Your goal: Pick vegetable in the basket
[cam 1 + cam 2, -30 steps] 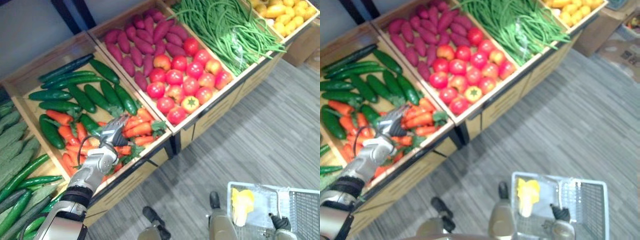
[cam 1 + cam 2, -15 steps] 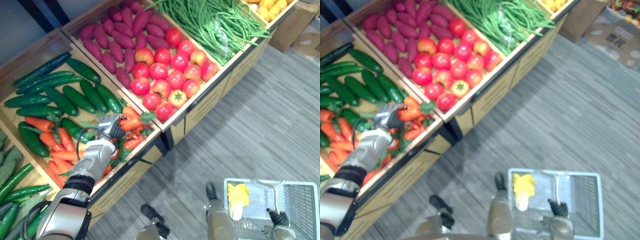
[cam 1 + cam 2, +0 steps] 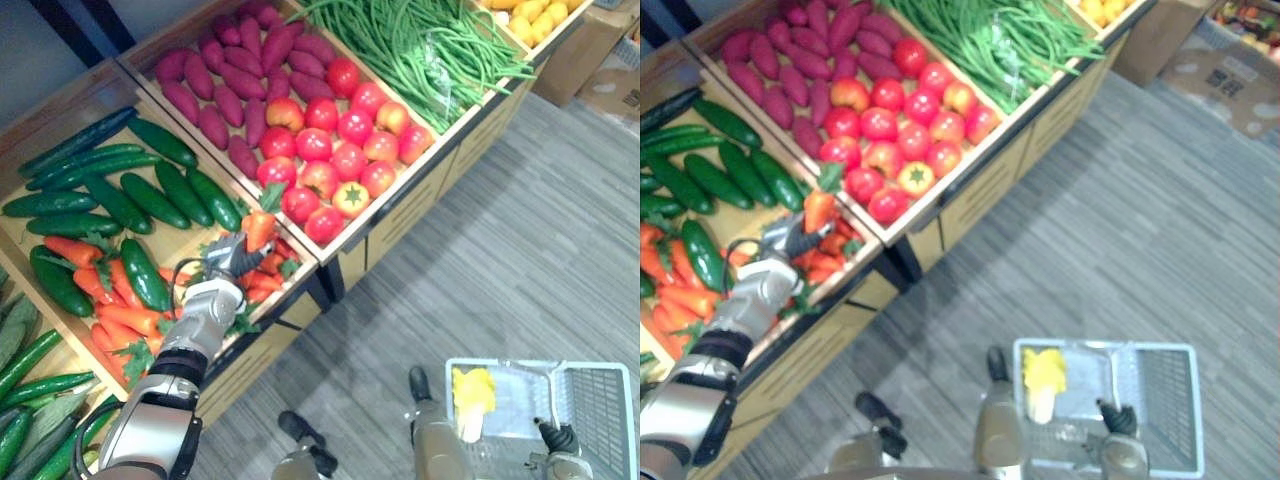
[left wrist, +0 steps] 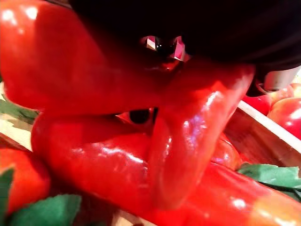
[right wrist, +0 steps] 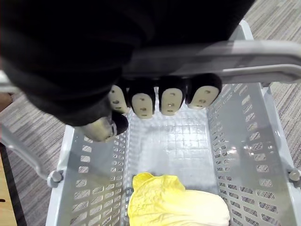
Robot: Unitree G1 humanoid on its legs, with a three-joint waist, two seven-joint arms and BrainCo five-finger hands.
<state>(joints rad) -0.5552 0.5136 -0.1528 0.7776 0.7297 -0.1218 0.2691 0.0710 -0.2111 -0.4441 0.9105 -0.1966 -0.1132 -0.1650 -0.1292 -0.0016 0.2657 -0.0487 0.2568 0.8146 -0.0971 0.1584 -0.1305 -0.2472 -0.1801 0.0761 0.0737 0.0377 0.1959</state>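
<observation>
My left hand [image 3: 222, 268] is over the front right corner of the wooden crate [image 3: 300, 262] of orange-red carrots. Its fingers are curled round one carrot [image 3: 258, 229], which sticks up and away from the hand, green top uppermost, just above the pile. The left wrist view shows this glossy red vegetable [image 4: 188, 141] pressed close against the hand. My right hand [image 5: 160, 96] is shut on the grey handle [image 5: 225, 61] of the white mesh basket [image 3: 540, 366], low at the right over the floor. A yellow leafy vegetable [image 5: 174, 205] lies in the basket.
The stand holds crates of dark green cucumbers [image 3: 150, 185], purple sweet potatoes [image 3: 225, 85], red tomatoes [image 3: 340, 150], green beans [image 3: 430, 50] and yellow produce [image 3: 535, 15]. More green gourds [image 3: 30, 400] lie at the far left. A cardboard box [image 3: 600, 70] stands on the grey floor.
My left hand's fingers have curled round a carrot and raised it off the pile, toward the tomato crate. The whole picture has shifted with the camera. The right hand still holds the basket handle.
</observation>
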